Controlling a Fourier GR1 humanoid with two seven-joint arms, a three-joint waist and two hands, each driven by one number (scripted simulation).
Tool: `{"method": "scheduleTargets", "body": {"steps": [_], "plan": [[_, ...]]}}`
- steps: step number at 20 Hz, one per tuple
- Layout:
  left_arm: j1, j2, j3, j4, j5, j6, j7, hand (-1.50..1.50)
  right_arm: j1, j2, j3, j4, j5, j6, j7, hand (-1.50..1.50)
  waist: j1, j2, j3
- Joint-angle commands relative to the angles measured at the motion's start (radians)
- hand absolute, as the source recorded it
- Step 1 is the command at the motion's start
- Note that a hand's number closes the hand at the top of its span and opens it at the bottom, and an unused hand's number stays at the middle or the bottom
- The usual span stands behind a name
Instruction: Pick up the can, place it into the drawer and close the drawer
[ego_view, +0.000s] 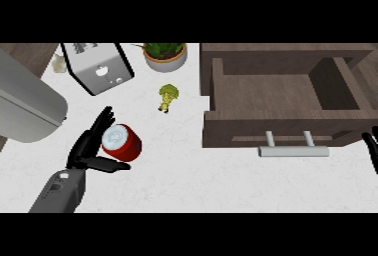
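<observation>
A red can (123, 142) with a white top lies tilted on the white counter at the left. My left hand (87, 145) is right beside it on its left, fingers straight and pointing up along the can, thumb (109, 164) stretched out under it. The wooden drawer (280, 95) stands pulled out at the right, its inside bare, with a metal handle (293, 150) on its front. Only the fingertips of my right hand (370, 146) show at the right edge, beside the drawer's front.
A toaster (97, 67) stands at the back left, a potted plant (164, 53) behind the middle. A small yellow-green figure (167, 97) lies between the can and the drawer. A large grey rounded object (26, 105) fills the left edge.
</observation>
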Motion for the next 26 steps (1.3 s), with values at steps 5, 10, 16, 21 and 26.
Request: {"method": "scheduleTargets", "body": {"steps": [5,10,16,21,26], "plan": [[-0.109,-0.058,-0.012,0.11,-0.022,0.075,-0.017,-1.5,-0.035,0.018,0.002,0.071,0.028,-0.006,-0.044,-1.5,-0.003,0.001,0.0],[-0.095,-0.059,-0.024,0.074,-0.006,0.036,-0.009,-1.5,0.06,0.035,0.006,0.014,0.017,0.04,-0.076,-1.5,-0.001,0.0,0.0],[-0.111,-0.052,-0.035,0.088,-0.015,0.022,-0.032,1.5,-0.009,0.0,-0.04,0.008,-0.024,0.028,-0.015,-1.5,0.0,0.0,0.0],[-0.125,-0.081,-0.022,0.083,0.03,-0.041,-0.016,1.5,0.067,0.039,-0.012,-0.041,-0.008,0.036,-0.016,-1.5,-0.001,-0.001,0.0],[-0.086,-0.098,-0.051,-0.089,0.059,-0.051,0.099,1.5,0.051,0.027,-0.046,-0.055,-0.058,0.044,-0.007,-1.5,0.002,-0.001,0.0]]}}
